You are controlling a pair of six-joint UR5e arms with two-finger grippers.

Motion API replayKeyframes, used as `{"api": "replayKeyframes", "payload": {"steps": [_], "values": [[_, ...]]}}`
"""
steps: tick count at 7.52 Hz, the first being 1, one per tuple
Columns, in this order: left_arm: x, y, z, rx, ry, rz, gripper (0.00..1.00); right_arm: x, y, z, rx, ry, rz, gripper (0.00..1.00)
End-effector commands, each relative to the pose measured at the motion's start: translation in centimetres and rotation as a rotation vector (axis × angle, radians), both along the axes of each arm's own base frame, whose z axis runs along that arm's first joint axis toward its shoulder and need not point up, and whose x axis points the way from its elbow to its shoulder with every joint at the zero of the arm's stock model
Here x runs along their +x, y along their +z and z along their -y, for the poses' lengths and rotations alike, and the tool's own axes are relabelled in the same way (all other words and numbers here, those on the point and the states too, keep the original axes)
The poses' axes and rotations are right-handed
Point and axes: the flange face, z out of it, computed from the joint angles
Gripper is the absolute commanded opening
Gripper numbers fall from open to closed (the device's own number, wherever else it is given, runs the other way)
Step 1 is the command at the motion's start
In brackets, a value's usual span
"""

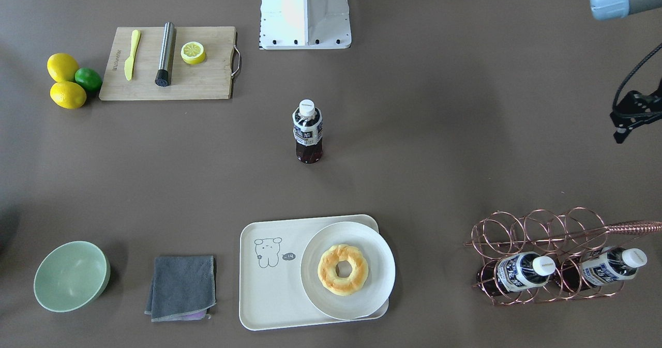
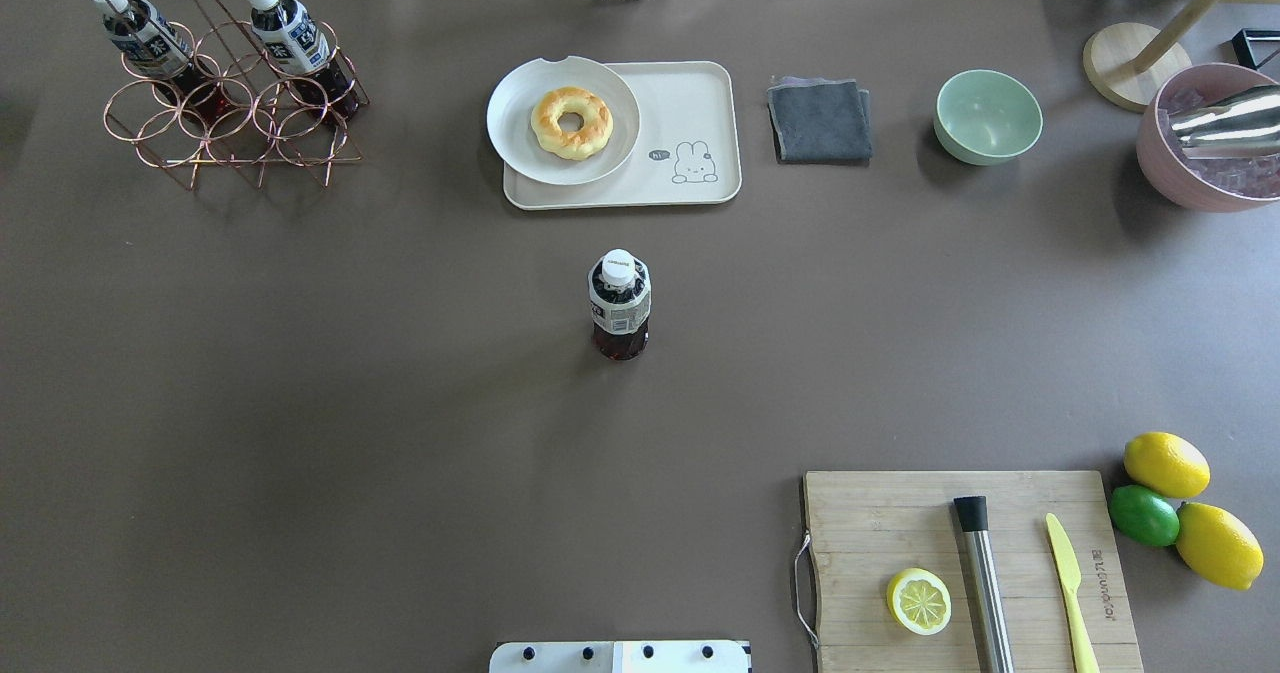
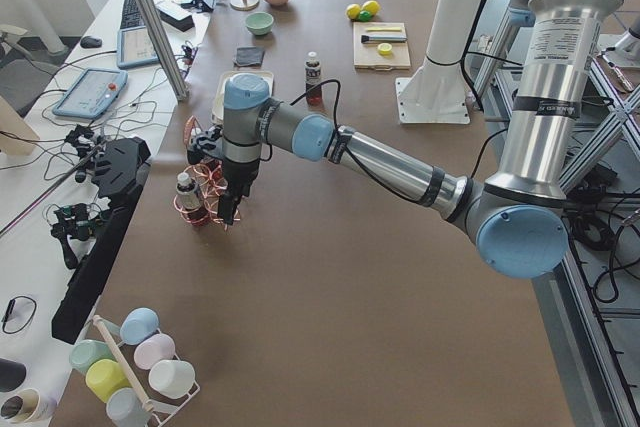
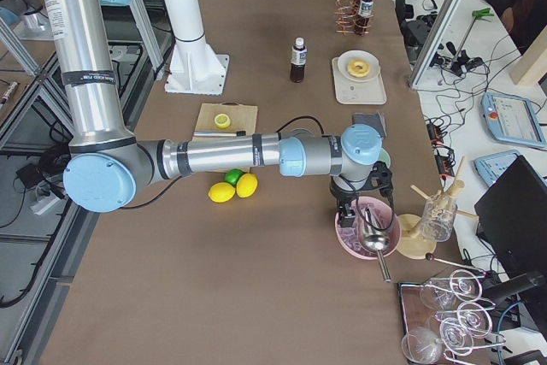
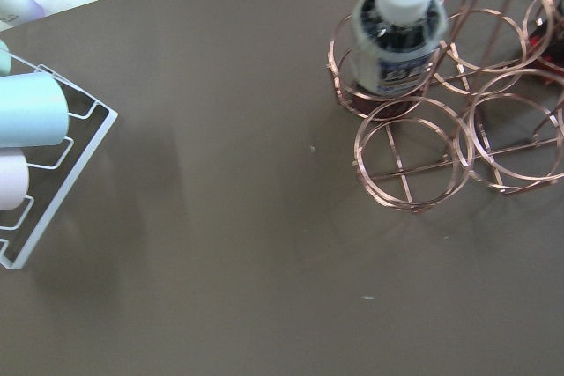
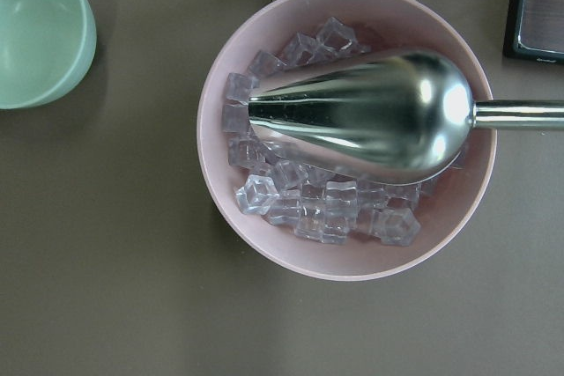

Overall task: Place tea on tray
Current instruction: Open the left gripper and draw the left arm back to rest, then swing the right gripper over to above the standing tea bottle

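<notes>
The tea bottle (image 2: 619, 303) stands upright and alone mid-table, also in the front view (image 1: 308, 131). The cream tray (image 2: 690, 113) with the bear drawing lies beyond it, but nearer than it in the front view (image 1: 269, 291). Half of it is covered by a round white plate (image 2: 515, 118) with a donut. Two alike bottles (image 2: 290, 38) sit in a copper wire rack (image 2: 230, 118). My left gripper (image 3: 228, 209) hovers beside that rack, far from the tea. My right gripper (image 4: 355, 211) hovers over a pink bowl. I cannot tell whether either gripper is open or shut.
A pink bowl (image 6: 352, 257) of ice holds a metal scoop (image 6: 370, 112). A green bowl (image 2: 988, 116) and a grey cloth (image 2: 820, 121) lie right of the tray. A wooden cutting board (image 2: 880, 523) carries a lemon half, a muddler and a knife. Lemons and a lime (image 2: 1145, 515) lie beside it.
</notes>
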Motion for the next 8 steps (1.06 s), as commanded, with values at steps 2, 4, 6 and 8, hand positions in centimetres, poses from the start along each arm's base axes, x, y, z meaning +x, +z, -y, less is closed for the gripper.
{"api": "replayKeyframes", "payload": {"steps": [2,4,6,8], "values": [[-8.6,5.6,-2.5,0.014,0.029,0.051,0.98,-8.4,-13.1,-0.2,0.009,0.056,0.068,1.0],[-9.6,6.6,-3.6,0.005,0.031,-0.011,0.98,-14.1,-22.0,-1.4,-0.006,0.066,0.125,1.0],[-9.8,6.7,-3.9,0.002,0.026,-0.013,0.98,-21.4,-32.1,-3.0,-0.052,0.063,0.187,1.0],[-10.2,7.1,-4.0,-0.005,0.017,-0.014,0.98,-28.5,-40.1,-5.5,-0.053,0.107,0.161,1.0]]}}
